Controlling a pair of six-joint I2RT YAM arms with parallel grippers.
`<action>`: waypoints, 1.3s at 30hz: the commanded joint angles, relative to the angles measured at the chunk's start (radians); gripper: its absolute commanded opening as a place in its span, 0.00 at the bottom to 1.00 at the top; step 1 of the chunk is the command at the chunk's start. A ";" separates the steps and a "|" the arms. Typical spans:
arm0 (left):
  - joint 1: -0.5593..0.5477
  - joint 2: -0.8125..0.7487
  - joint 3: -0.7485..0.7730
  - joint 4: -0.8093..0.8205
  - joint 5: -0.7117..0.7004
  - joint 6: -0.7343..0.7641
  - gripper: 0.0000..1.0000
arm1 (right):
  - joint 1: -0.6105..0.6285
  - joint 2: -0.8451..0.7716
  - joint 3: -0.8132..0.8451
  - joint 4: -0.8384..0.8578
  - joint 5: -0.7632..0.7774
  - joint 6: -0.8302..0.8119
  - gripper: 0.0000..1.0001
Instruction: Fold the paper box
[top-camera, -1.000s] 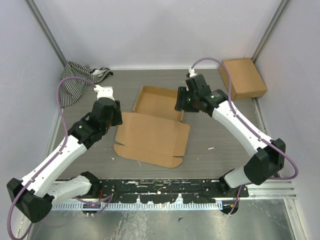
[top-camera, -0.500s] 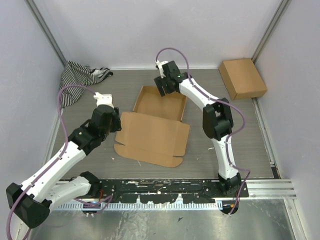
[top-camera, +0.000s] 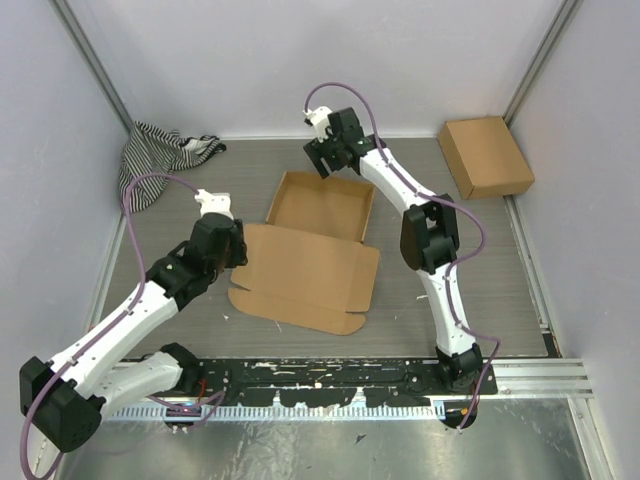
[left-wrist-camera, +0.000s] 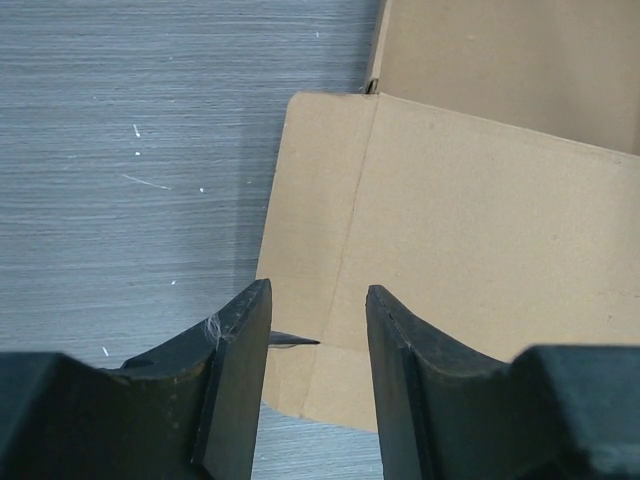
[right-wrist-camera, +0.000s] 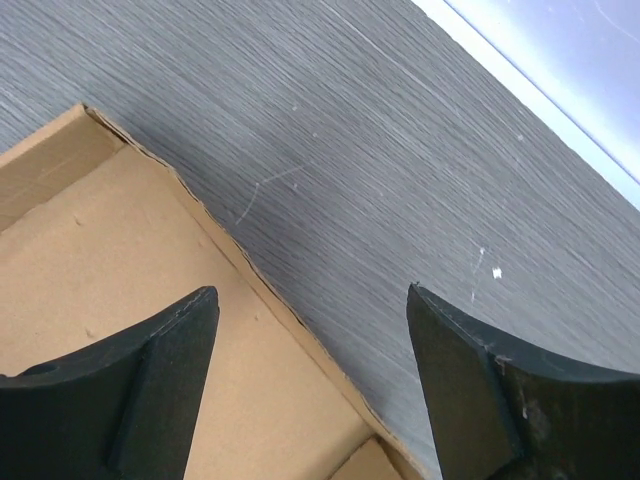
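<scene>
The grey tabletop (top-camera: 460, 280) has a fine streaked grain like brushed wood, and small white flecks are scattered over it. Near its middle lies the paper box (top-camera: 305, 270), plain brown matte cardboard. Its far half stands as a shallow rectangular tray with thin raised walls. Its near half is a broad flat panel lying open on the tabletop, with creased side strips, rounded corners on the near edge and a short slit by the near-left corner.

The left claw (left-wrist-camera: 318, 300) hovers over the left margin of that flat panel. Its two dark, smooth fingers are parted by a narrow gap and grip nothing. In the left wrist view the crease of the side strip runs up between them and the slit shows just at the left finger's tip. The tips do not touch the card.

The right claw (right-wrist-camera: 311, 295) hangs over the tray's far wall with its fingers spread wide and nothing between them. In the right wrist view the wall's raw, slightly fuzzy top edge runs slantwise beneath the gap, with the tray floor on one side and bare tabletop on the other.

A crumpled black-and-white striped cloth (top-camera: 160, 155) lies in the far left corner. A smaller closed brown cardboard box (top-camera: 486, 156) sits in the far right corner, well apart from both claws.
</scene>
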 joint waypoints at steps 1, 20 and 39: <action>0.004 0.027 0.002 0.049 0.027 -0.007 0.49 | 0.002 0.046 0.062 0.026 -0.103 -0.067 0.81; 0.003 0.033 0.031 0.022 0.042 -0.014 0.47 | -0.056 0.074 -0.022 0.076 0.050 0.141 0.25; 0.001 -0.074 0.023 -0.062 0.141 -0.172 0.49 | 0.157 -0.952 -1.337 0.071 0.019 1.121 0.39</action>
